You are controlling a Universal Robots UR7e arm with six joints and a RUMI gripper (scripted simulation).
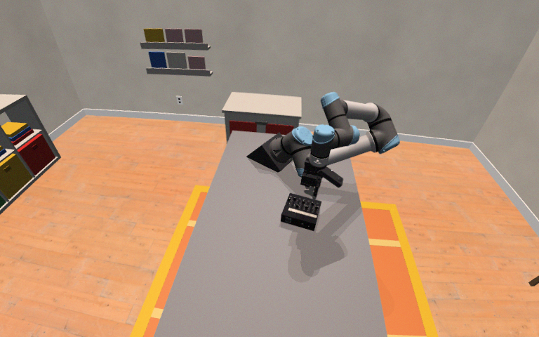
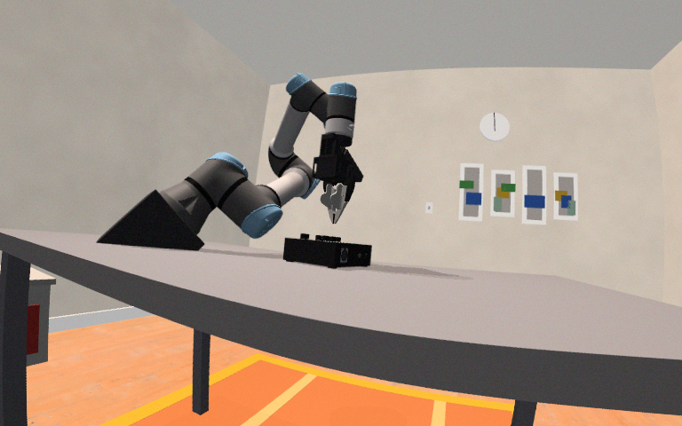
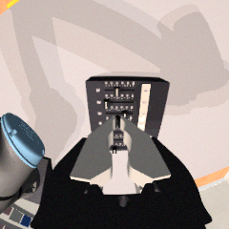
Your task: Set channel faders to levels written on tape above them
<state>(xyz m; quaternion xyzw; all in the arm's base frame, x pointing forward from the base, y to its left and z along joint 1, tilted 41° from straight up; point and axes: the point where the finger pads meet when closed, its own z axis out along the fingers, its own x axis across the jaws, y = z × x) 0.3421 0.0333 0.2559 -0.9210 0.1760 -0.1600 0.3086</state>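
The lighting desk (image 1: 300, 210) is a small black box on the grey table, with a pale tape strip (image 1: 300, 213) along one side of its fader rows. It also shows in the side view (image 2: 327, 251) and the wrist view (image 3: 127, 105). My gripper (image 1: 315, 192) is shut with nothing between the fingers. In the side view its tips (image 2: 333, 218) hang a short way above the desk's top, not touching it. In the wrist view the closed fingertips (image 3: 117, 120) point at the near fader rows and hide part of them. The fader caps and tape numbers are too small to read.
The arm's black base wedge (image 1: 269, 153) sits on the table behind the desk. A white cabinet (image 1: 262, 110) stands past the table's far end. A shelf unit with coloured bins (image 1: 1, 154) stands at the left wall.
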